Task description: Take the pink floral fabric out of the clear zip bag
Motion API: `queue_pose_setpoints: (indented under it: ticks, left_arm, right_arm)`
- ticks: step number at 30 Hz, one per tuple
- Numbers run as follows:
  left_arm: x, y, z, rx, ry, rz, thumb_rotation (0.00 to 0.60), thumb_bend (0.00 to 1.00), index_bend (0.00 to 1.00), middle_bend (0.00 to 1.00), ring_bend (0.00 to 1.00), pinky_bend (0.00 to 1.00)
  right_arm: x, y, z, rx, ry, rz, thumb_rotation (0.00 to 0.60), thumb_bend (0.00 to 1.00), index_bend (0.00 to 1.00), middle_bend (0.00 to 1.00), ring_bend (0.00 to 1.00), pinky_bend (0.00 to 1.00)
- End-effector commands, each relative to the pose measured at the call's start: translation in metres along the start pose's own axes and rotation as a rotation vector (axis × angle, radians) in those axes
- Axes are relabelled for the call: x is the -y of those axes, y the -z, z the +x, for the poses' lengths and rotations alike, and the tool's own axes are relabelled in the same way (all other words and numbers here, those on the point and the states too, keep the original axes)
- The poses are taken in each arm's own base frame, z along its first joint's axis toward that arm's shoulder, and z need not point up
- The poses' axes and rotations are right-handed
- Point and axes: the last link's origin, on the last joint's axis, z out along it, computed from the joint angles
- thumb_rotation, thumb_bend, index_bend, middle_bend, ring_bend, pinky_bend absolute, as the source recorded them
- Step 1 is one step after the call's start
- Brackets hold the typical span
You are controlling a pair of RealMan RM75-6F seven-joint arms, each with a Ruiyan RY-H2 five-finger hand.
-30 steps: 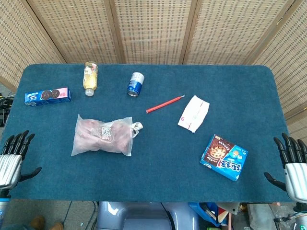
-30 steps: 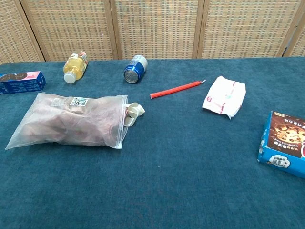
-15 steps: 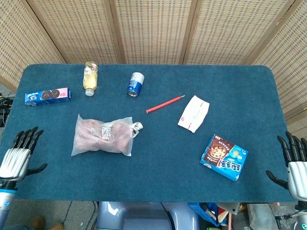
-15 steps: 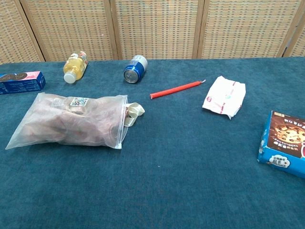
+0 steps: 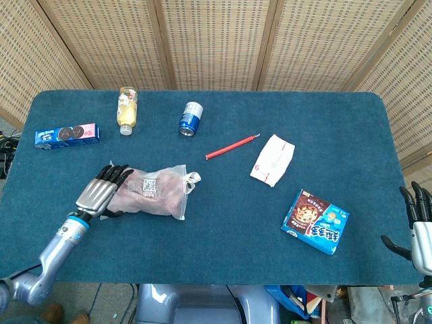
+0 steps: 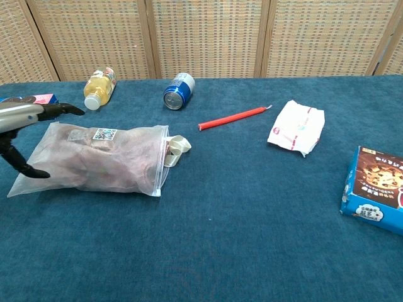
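Your left hand point(image 5: 101, 194) is in now, swung from the table's near-left edge up over the closed end of the bag point(image 5: 152, 194), fingers spread, thumb low beside the plastic, nothing gripped yet. I can't tell if it touches the bag. That looks like the opening reach: pin that end so the fabric point(image 6: 101, 165) can be drawn out the mouth, where a pale strap point(image 6: 178, 150) already pokes through. The bag hasn't shifted; it lies left of centre with the fabric mostly inside. Your right hand point(image 5: 420, 229) has slipped lower at the near-right edge, open and empty. Writing: a QR sticker point(image 6: 105, 134) on the bag, too small to read; the cookie box point(image 5: 316, 221) print isn't legible
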Motion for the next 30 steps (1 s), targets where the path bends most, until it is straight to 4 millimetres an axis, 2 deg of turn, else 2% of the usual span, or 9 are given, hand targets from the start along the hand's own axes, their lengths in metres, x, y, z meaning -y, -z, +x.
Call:
queue_pose_setpoints:
  ticks: [1, 4, 10, 13, 15, 18, 20, 25, 30]
  left_arm:
    - [-0.014, -0.022, -0.003, 0.023, -0.018, -0.015, 0.6, 0.18, 0.0, 0.0, 0.0, 0.0]
    - [-0.024, -0.041, -0.009, 0.061, -0.031, -0.008, 0.6, 0.18, 0.0, 0.0, 0.0, 0.0]
    - [-0.033, -0.059, -0.016, 0.107, -0.04, 0.009, 0.6, 0.18, 0.0, 0.0, 0.0, 0.02]
    - [-0.04, -0.067, -0.017, 0.116, -0.006, 0.007, 0.6, 0.19, 0.01, 0.08, 0.06, 0.21]
    - [-0.043, -0.069, -0.017, 0.098, 0.033, 0.004, 0.6, 0.19, 0.16, 0.28, 0.24, 0.39]
    - [-0.046, -0.068, -0.015, 0.056, 0.108, -0.006, 0.6, 0.19, 0.47, 0.47, 0.4, 0.52]
    - [-0.046, -0.067, -0.014, 0.034, 0.125, -0.015, 0.6, 0.19, 0.54, 0.53, 0.44, 0.55]
    - [-0.05, -0.055, -0.001, -0.104, 0.258, -0.111, 0.6, 0.19, 0.59, 0.56, 0.47, 0.56]
    - [-0.057, -0.044, 0.018, -0.271, 0.362, -0.279, 0.6, 0.19, 0.61, 0.57, 0.48, 0.56]
  right_arm:
    - [-0.002, -0.003, -0.001, 0.002, 0.001, -0.01, 0.6, 0.0, 0.0, 0.0, 0.0, 0.0]
    - [-0.006, -0.006, -0.003, 0.009, 0.002, -0.03, 0.6, 0.0, 0.0, 0.0, 0.0, 0.0]
    - [-0.007, -0.008, -0.005, 0.016, 0.003, -0.038, 0.6, 0.0, 0.0, 0.0, 0.0, 0.0]
    - [-0.007, -0.009, -0.006, 0.018, 0.002, -0.04, 0.6, 0.0, 0.0, 0.0, 0.0, 0.0]
    - [-0.007, -0.009, -0.006, 0.018, 0.001, -0.04, 0.6, 0.0, 0.0, 0.0, 0.0, 0.0]
    - [-0.006, -0.008, -0.008, 0.021, 0.0, -0.033, 0.6, 0.0, 0.0, 0.0, 0.0, 0.0]
    - [-0.006, -0.008, -0.009, 0.023, 0.0, -0.03, 0.6, 0.0, 0.0, 0.0, 0.0, 0.0]
    - [-0.001, -0.01, -0.011, 0.042, -0.016, 0.0, 0.6, 0.0, 0.0, 0.0, 0.0, 0.0]
    - [0.007, -0.021, 0.002, 0.072, -0.072, 0.061, 0.6, 0.0, 0.0, 0.0, 0.0, 0.0]
